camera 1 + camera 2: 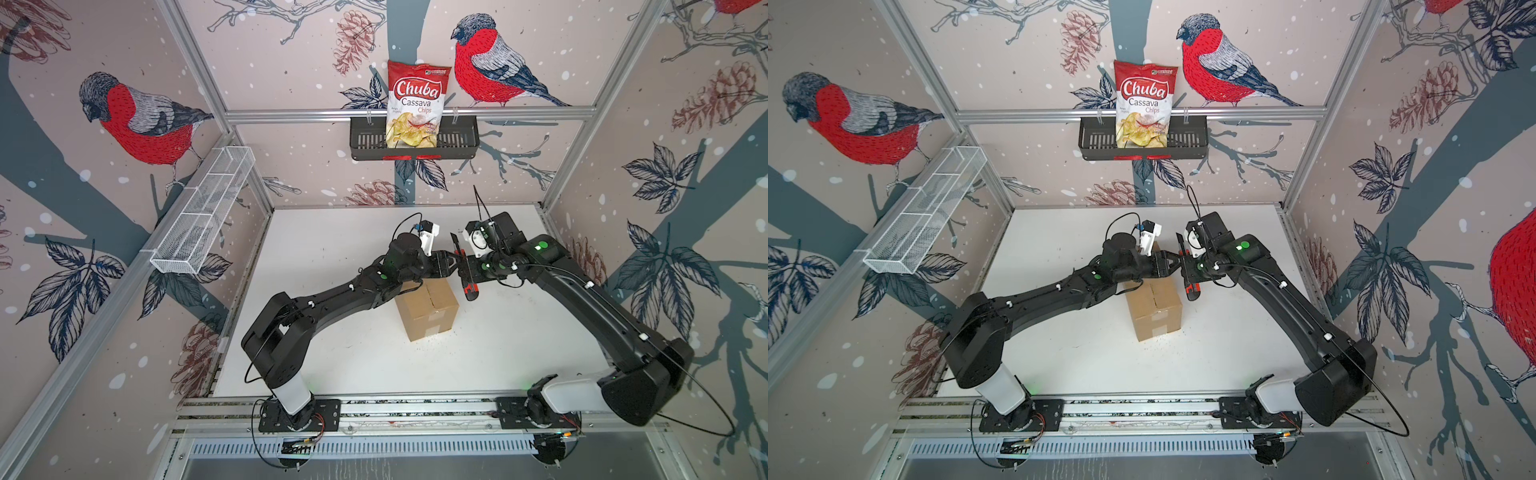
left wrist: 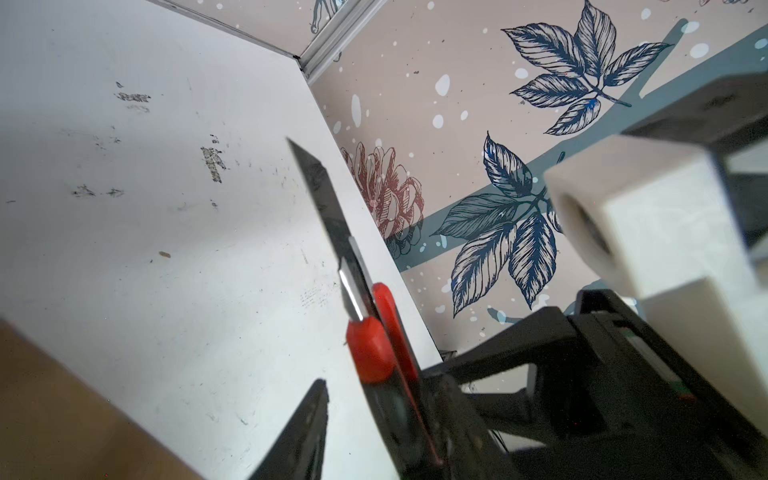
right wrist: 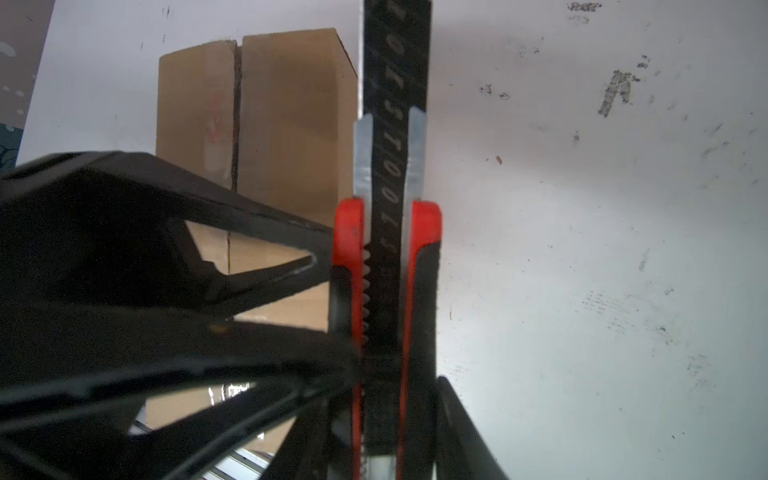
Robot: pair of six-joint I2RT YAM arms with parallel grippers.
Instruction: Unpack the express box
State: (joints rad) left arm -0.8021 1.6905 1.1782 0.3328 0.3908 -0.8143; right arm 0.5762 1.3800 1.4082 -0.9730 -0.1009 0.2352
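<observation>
The express box (image 1: 428, 311) (image 1: 1154, 311) (image 3: 291, 124), a brown carton, stands upright mid-table with its top flaps down and a dark seam between them. Its edge fills a corner of the left wrist view (image 2: 62, 415). Just to the right of it, above the table, my right gripper (image 1: 467, 270) (image 1: 1190, 270) (image 3: 388, 378) is shut on the handle of a red-and-black utility knife (image 1: 465, 266) (image 1: 1187, 266) (image 2: 370, 345) (image 3: 386, 249) with its blade out. My left gripper (image 1: 451, 262) (image 1: 1173, 264) (image 2: 382, 386) meets the knife from the left, open; one finger (image 2: 316, 415) stands clear of the handle.
A Chuba chips bag (image 1: 417, 104) (image 1: 1144, 106) stands in the black wall basket (image 1: 457, 143) (image 1: 1187, 141) on the back wall. A white wire basket (image 1: 203, 216) (image 1: 926, 212) hangs on the left wall. Printed walls enclose the white table (image 1: 332, 332) on three sides.
</observation>
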